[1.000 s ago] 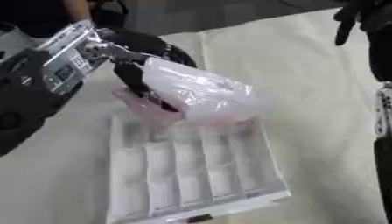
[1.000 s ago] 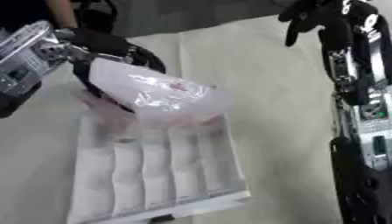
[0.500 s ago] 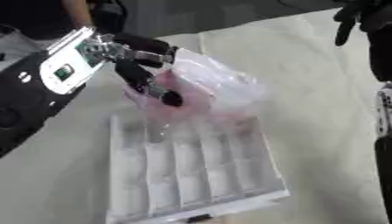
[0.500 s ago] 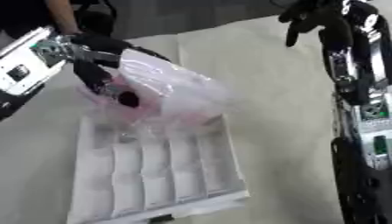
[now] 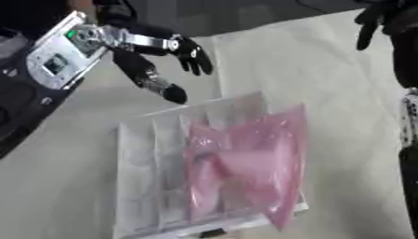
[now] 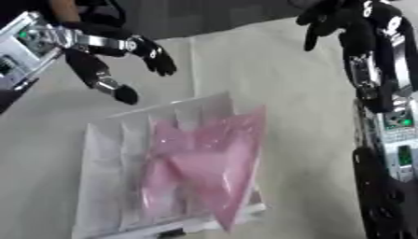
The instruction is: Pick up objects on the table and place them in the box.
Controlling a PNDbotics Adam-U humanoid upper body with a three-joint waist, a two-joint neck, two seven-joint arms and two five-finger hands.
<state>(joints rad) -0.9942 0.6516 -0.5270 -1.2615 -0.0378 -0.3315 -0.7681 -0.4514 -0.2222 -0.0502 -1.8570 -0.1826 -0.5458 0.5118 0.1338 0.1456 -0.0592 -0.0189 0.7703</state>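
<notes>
While pink bag (image 5: 245, 172) lies across divided box (image 5: 139, 186), long axis near-far, overhanging right rim: left hand (image 5: 167, 60) above box's far-left corner, fingers spread, empty, nearer hand. Right hand (image 6: 326, 21) far right, fingers hanging relaxed, empty.

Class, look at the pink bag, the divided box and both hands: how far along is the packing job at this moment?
Done: the pink bag lies across the box, one corner hanging over the near rim. In hand: nothing; the left hand is open above the box's far edge, and the right hand hangs idle at upper right. Left: no other loose object shows.
</notes>
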